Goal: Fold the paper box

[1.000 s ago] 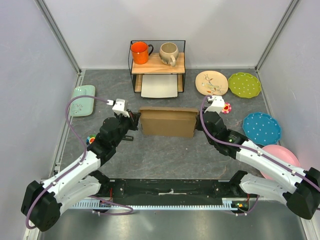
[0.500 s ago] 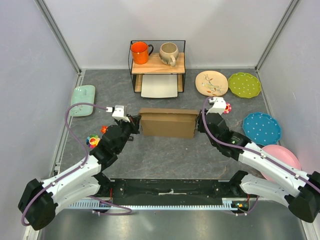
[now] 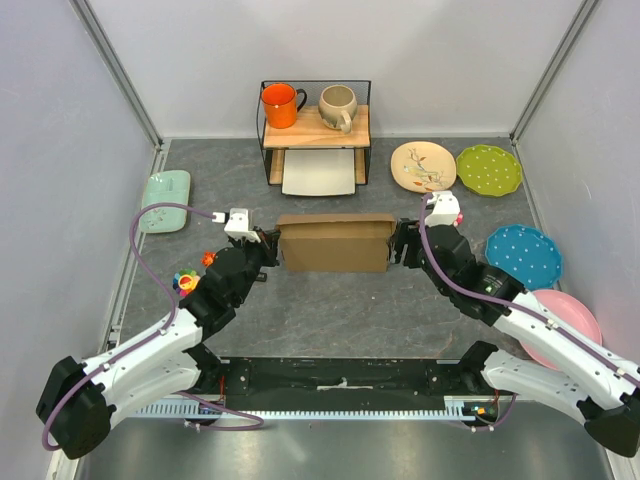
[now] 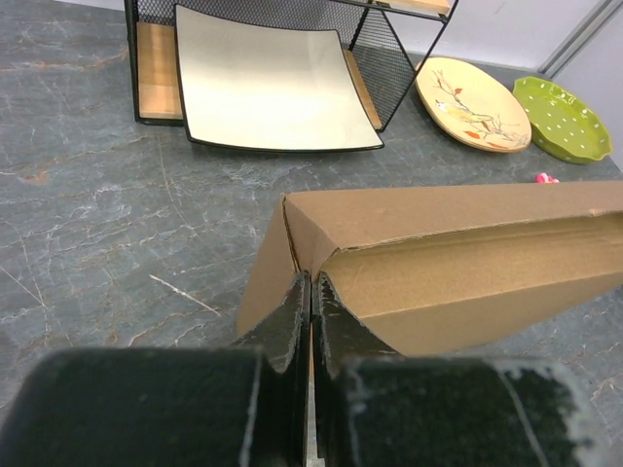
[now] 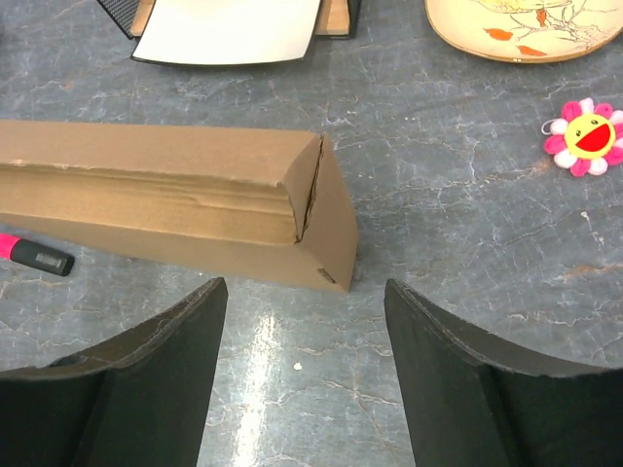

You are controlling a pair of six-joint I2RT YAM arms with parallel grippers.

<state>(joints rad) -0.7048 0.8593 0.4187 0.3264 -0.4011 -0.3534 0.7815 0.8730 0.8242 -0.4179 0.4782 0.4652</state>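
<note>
One brown cardboard box [image 5: 165, 195], folded, lay on grey counter [image 5: 467, 253]; right claw [image 5: 307, 384] gaped just short of its end. Beyond: white tray [image 5: 229, 24], cream plate [image 5: 526, 29], flower toy [image 5: 587, 136]; pink marker [image 5: 34, 256] alongside.

Matt brown cardboard on paper box [image 3: 335, 245]; table [image 3: 330, 310] grey veined stone-look, slight sheen.

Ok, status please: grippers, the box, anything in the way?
Left gripper shut at left end of box. Right gripper open, just off its right end. Box folded into shape. Marker beside it, near side.
</note>
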